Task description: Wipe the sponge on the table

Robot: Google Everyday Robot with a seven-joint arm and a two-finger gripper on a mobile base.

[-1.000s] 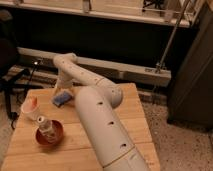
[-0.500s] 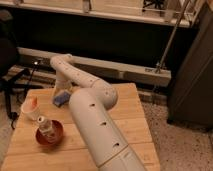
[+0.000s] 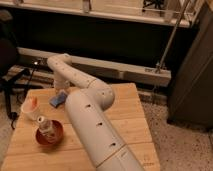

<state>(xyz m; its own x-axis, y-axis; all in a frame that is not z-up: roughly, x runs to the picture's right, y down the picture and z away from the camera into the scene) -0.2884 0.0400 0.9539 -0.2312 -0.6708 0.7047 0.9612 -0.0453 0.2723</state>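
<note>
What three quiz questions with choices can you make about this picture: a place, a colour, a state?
1. Where is the robot's gripper? A: on the floor. B: at the small blue rectangular sponge, far left on the light wooden table. C: at the table's near edge.
2. What colour is the round bowl? A: red. B: green. C: yellow.
3. How is the sponge? A: lying on the table. B: lifted high. C: inside the bowl.
Answers: B, the arm ends at the sponge; A, the bowl looks red; A, the sponge rests on wood.
</note>
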